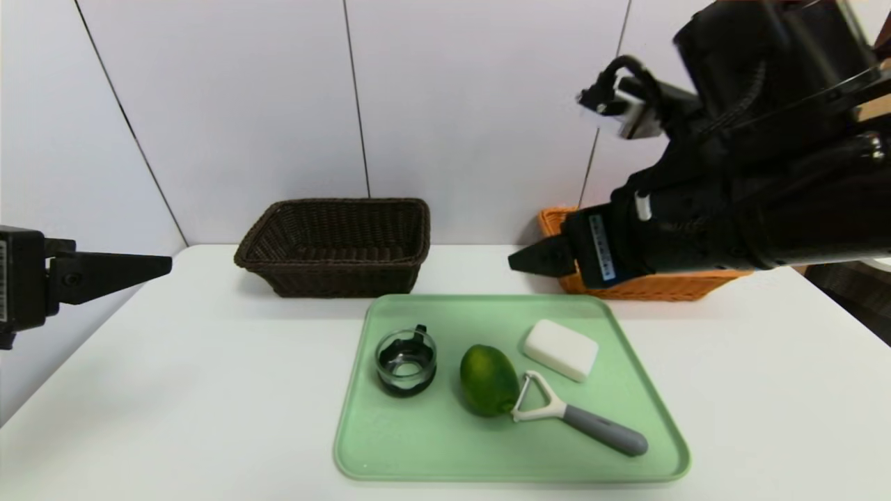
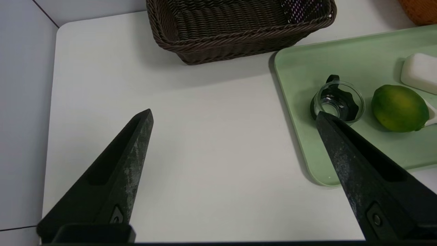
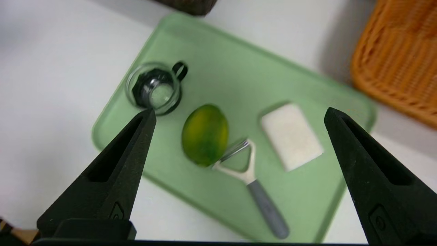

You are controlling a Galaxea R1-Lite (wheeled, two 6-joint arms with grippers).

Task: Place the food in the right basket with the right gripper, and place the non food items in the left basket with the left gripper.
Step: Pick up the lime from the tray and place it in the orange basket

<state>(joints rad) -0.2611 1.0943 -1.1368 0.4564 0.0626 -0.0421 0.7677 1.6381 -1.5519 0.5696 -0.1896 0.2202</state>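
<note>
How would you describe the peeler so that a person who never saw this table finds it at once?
Find the pale green tray in the middle of the white table. On its near right part lies the peeler, its white head touching the green fruit. It is the only long thin thing there, with a grey handle.

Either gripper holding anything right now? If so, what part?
Nothing is held. The left gripper is open over bare table beside the tray. The right gripper is open above the tray, where the fruit lies untouched.
</note>
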